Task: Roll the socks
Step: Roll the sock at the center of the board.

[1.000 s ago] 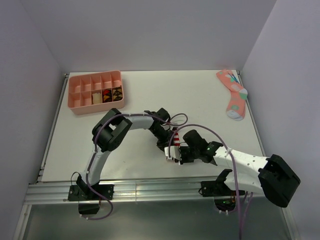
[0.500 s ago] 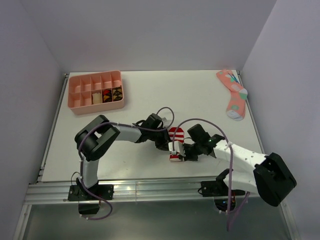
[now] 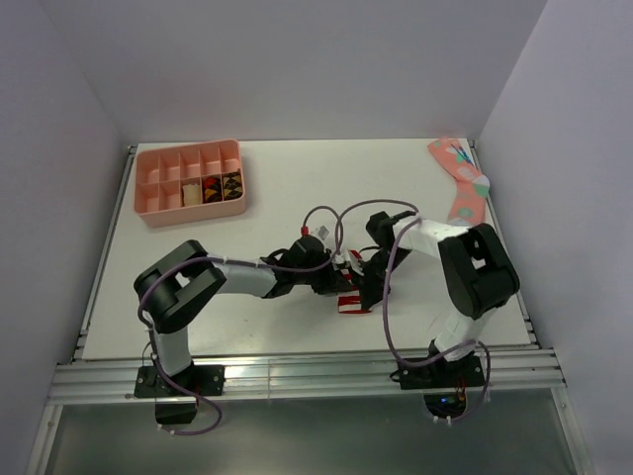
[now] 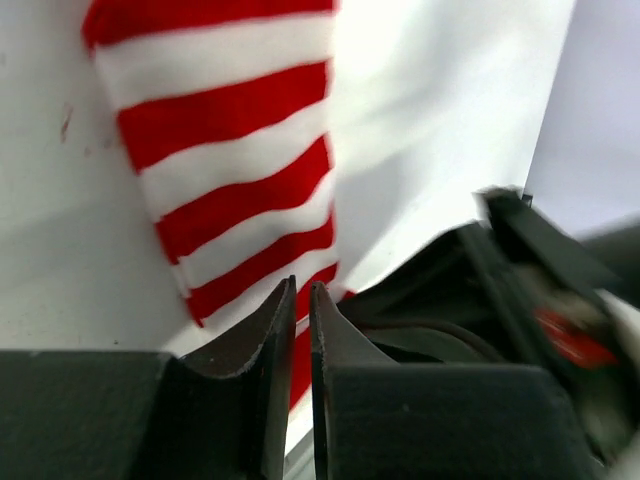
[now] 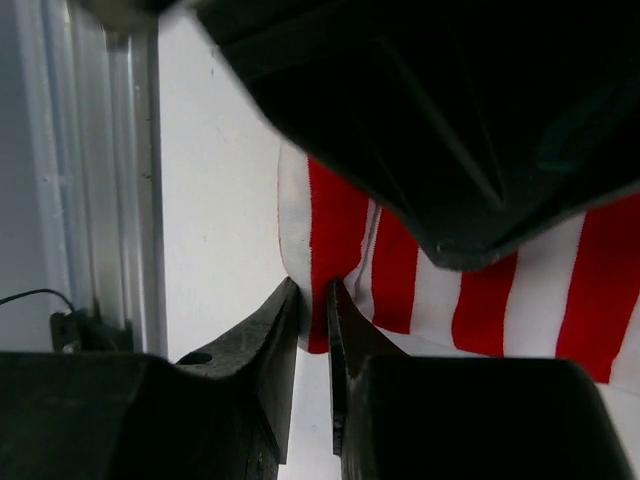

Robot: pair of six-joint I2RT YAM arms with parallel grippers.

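Observation:
One red-and-white striped sock (image 3: 348,305) lies near the table's front middle, pinched by my right gripper. In the left wrist view the striped sock (image 4: 230,170) runs away over the white table. My left gripper (image 4: 302,290) is shut on nothing above the sock, and red cloth shows between the jaws. Seen from the right wrist, my right gripper (image 5: 313,290) is shut on a corner of the same sock (image 5: 520,300), under the black body of the left gripper (image 5: 450,120). From above, the left gripper (image 3: 334,280) and right gripper (image 3: 364,295) meet tip to tip over it.
A pink divided tray (image 3: 146,188) sits at the back left with small items in some cells. At the back right corner lies a pink patterned sock (image 3: 462,193). The aluminium front rail (image 3: 297,371) runs just beyond the sock; the same front rail (image 5: 100,170) shows in the right wrist view.
The right arm has swung from the front right up to a folded stance behind the sock. The left arm has stretched out lower. The sock has stayed about where it was, still held.

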